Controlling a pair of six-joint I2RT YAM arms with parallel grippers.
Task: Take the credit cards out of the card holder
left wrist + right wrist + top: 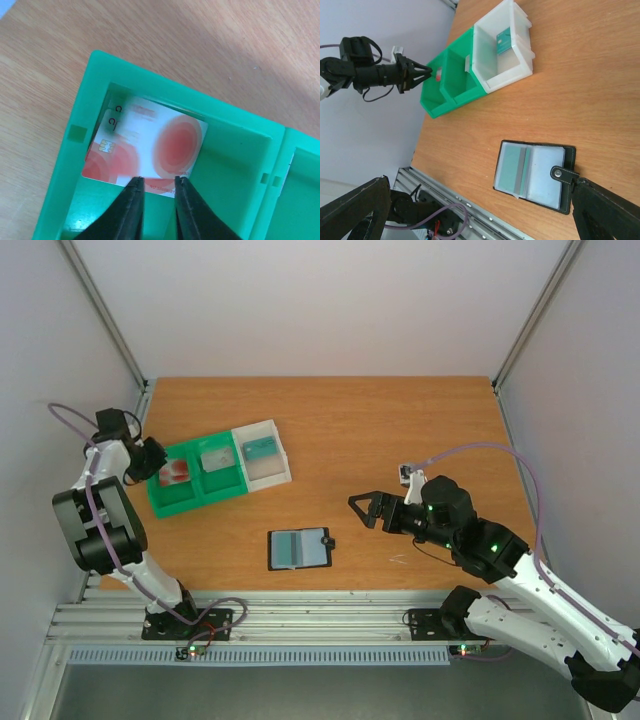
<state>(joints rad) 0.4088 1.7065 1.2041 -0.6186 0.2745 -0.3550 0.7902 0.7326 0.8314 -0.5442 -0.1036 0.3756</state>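
The black card holder [298, 548] lies open on the table, with a teal card [512, 167] showing in its pale blue-grey pockets. It also shows in the right wrist view [535, 172], with its snap tab on the right. A whitish card with red blotches [150, 145] lies tilted in the end compartment of the green tray [240, 145]. My left gripper [159, 185] hovers at that card's near edge, with its jaws a little apart and nothing between them. My right gripper [358, 512] is wide open and empty, just right of the card holder.
The green tray [195, 505] stands at the left, with a pale card [215, 458] in its middle compartment. A clear-white box [265, 452] joined to it holds a teal card [505, 42]. The table's front rail [300, 625] runs below the card holder.
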